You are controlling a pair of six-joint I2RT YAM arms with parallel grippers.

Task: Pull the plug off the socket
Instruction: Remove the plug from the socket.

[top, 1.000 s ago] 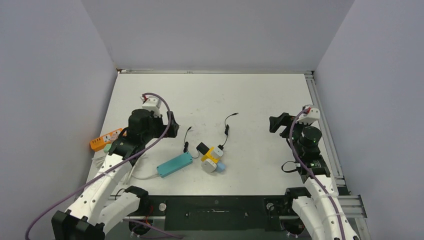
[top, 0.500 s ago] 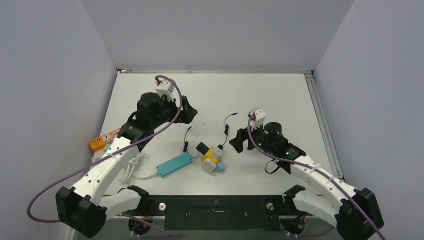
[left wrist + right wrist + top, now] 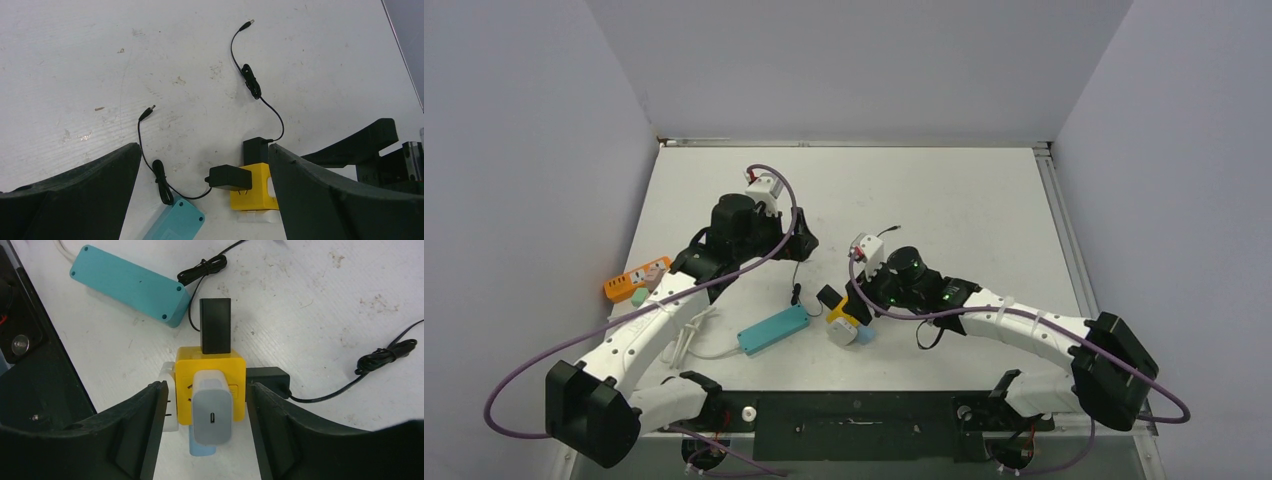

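Note:
A yellow cube socket (image 3: 210, 371) lies on the table with several plugs in it: a grey-white charger (image 3: 212, 412) on top, a black adapter (image 3: 215, 326) on the far side, a second black adapter (image 3: 267, 380) on the right, a white plug (image 3: 168, 401) on the left and a light blue one (image 3: 200, 449) below. My right gripper (image 3: 205, 390) is open, with one finger on each side of the cube. My left gripper (image 3: 204, 147) is open and empty, hovering above and behind the cube (image 3: 252, 189). In the top view the cube (image 3: 840, 316) sits under the right gripper (image 3: 857, 300).
A teal box (image 3: 772, 328) lies left of the cube with a white cable (image 3: 689, 338) trailing left. An orange power strip (image 3: 636, 278) sits at the left edge. Thin black adapter cables (image 3: 252, 82) run across the table behind the cube.
My right arm has swung from the table's right edge leftward to the yellow cube and now straddles it. My left arm has moved forward and right, toward the cube.

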